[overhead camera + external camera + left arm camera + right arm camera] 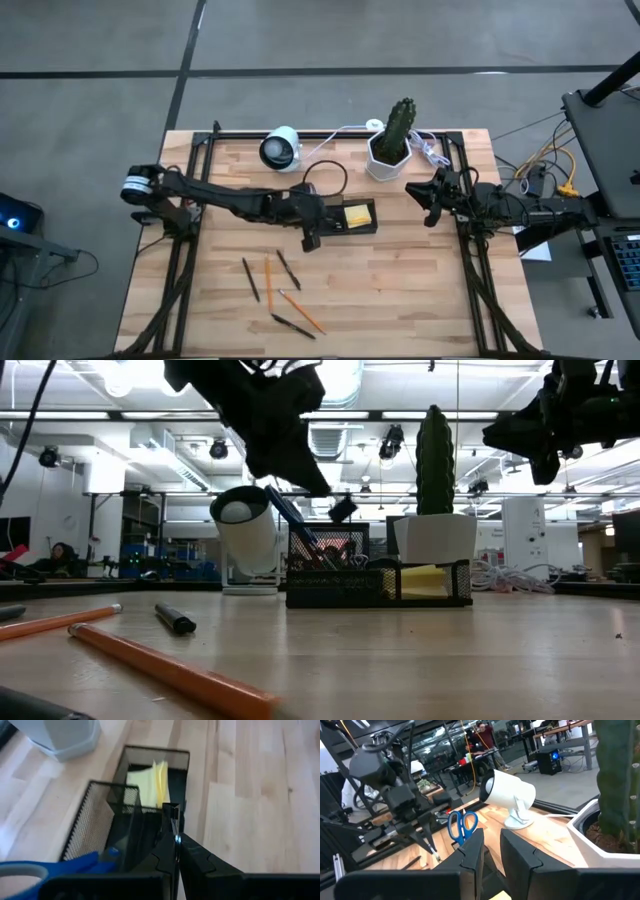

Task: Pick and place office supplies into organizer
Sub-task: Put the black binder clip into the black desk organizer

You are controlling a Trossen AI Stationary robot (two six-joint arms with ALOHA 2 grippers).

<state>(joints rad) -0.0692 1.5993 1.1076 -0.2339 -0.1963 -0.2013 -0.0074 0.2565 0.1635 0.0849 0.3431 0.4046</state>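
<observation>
Left tool (pixel 176 851) pressed together over the organizer (pixel 131 795), pinching what looks like a small binder clip (pixel 171 811); light, stiff, slippery; best gripped by its wire handles; right tool (pixel 491 851) slightly spread, empty.

In the left wrist view the scissors (pixel 55 867) run off the picture's edge, so only part of one blue handle loop shows, and the organizer (pixel 107 815) hides their blades. The left end effector (pixel 176 840) holds something thin and dark, too small to identify. In the low view the nearest orange pencil (pixel 170 670) blurs toward the camera and is cut off. The sticky-note pad (pixel 423 581) sits half hidden behind mesh.
</observation>
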